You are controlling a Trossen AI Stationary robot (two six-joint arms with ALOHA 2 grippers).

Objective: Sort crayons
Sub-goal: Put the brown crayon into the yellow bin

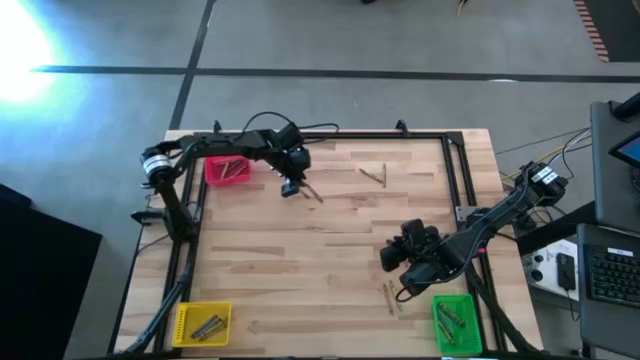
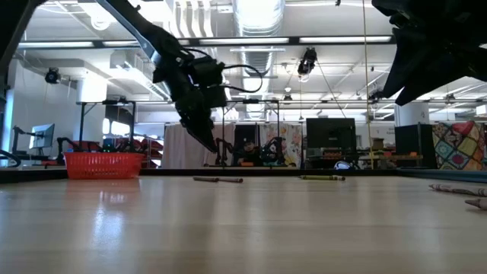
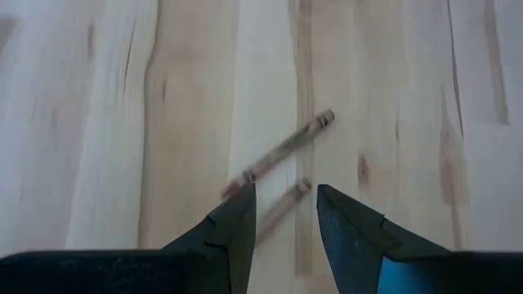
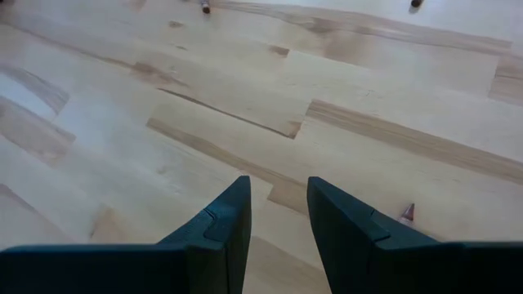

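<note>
Two brown-red crayons lie flat on the wooden table just beyond my left gripper, and the nearer crayon shows in the gap between the fingers. My left gripper is open and hangs a little above the table, right of the red bin. My right gripper is open and empty over bare wood at the near right. More crayons lie at the far middle and near my right gripper.
The red bin at the far left, a yellow bin at the near left and a green bin at the near right each hold some crayons. A black frame runs along the table's edges. The table's middle is bare wood.
</note>
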